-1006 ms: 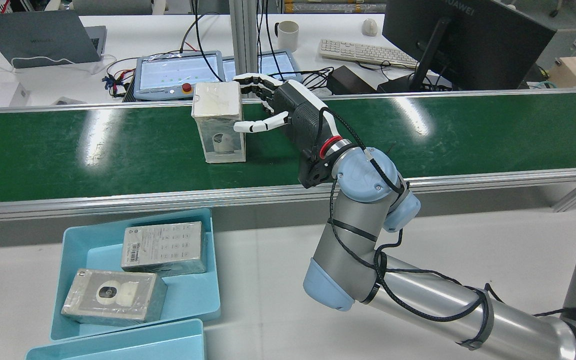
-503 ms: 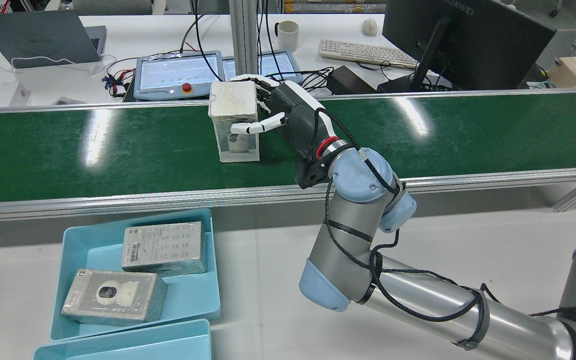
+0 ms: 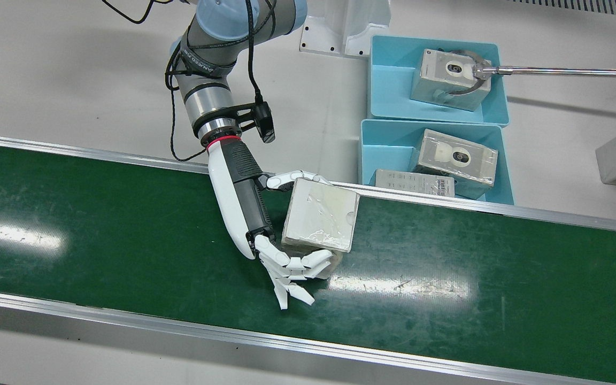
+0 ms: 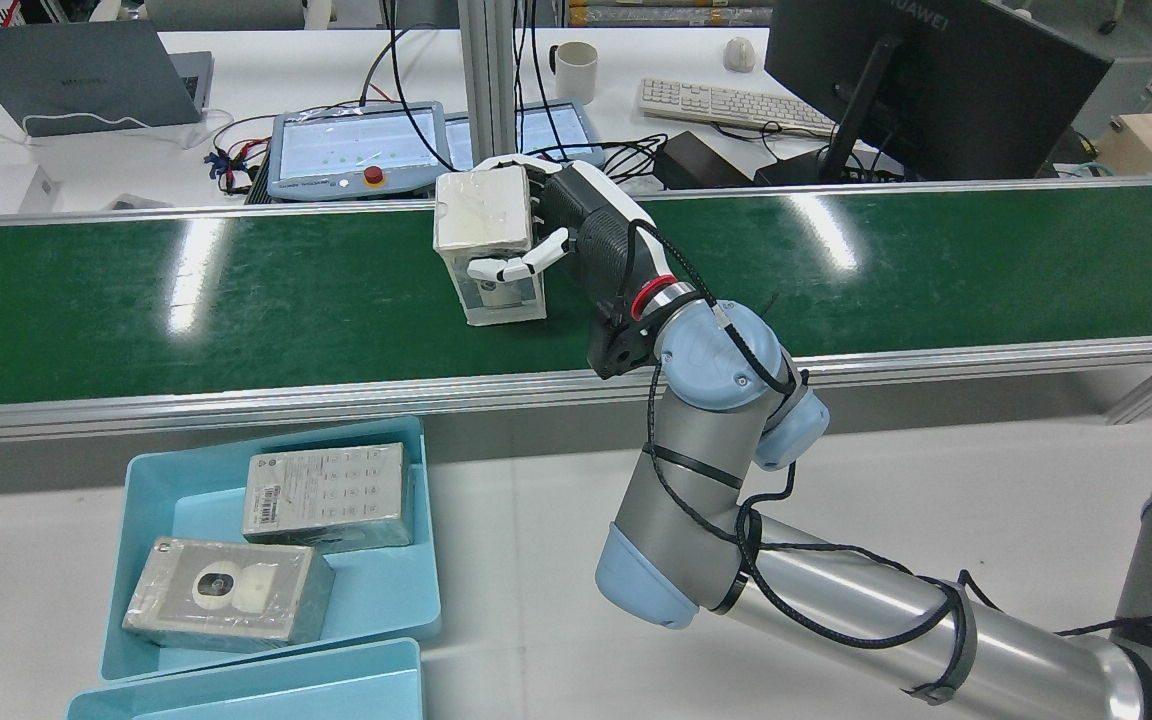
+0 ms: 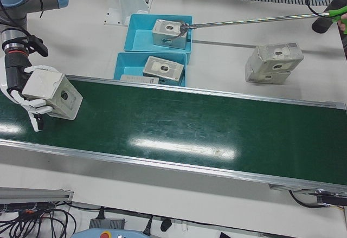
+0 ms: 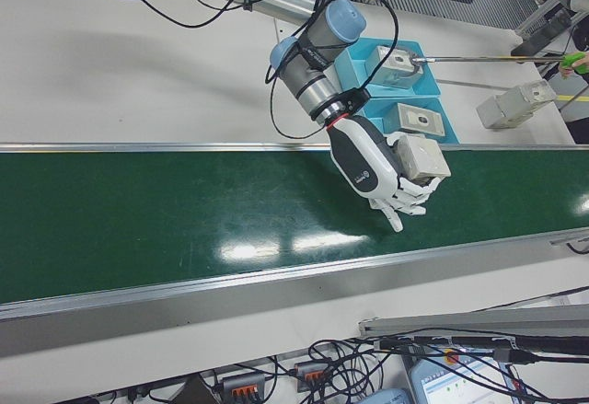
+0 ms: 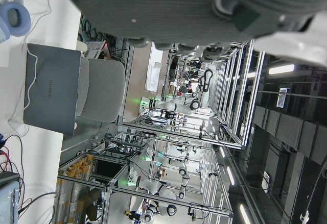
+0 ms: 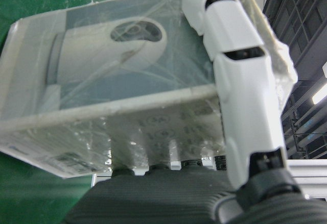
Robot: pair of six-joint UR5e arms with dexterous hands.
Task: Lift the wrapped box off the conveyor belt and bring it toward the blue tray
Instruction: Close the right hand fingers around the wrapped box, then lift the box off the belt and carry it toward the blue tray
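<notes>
The wrapped box (image 3: 318, 214), white and grey under clear film, is held in my right hand (image 3: 244, 198) over the green conveyor belt (image 3: 474, 278). The fingers (image 3: 292, 267) wrap one side and the thumb the other. The box is tilted; I cannot tell whether its lower edge touches the belt. It also shows in the rear view (image 4: 484, 210), the left-front view (image 5: 51, 89), the right-front view (image 6: 421, 157) and, close up, the right hand view (image 8: 127, 91). The blue tray (image 4: 146, 480) sits beside the belt. Only a dark blurred part of my left hand (image 7: 204, 4) shows.
The blue tray holds two wrapped boxes (image 4: 226, 590). A second blue tray (image 3: 388, 69) behind it holds one box, with a long metal reach tool (image 3: 554, 70) on it. Two stacked boxes (image 5: 274, 62) stand on the table. Teach pendants (image 4: 356, 145) lie beyond the belt.
The box has moved right along the belt in the rear view. My right hand has closed its fingers and thumb on it, and the box now sits tilted in the hand.
</notes>
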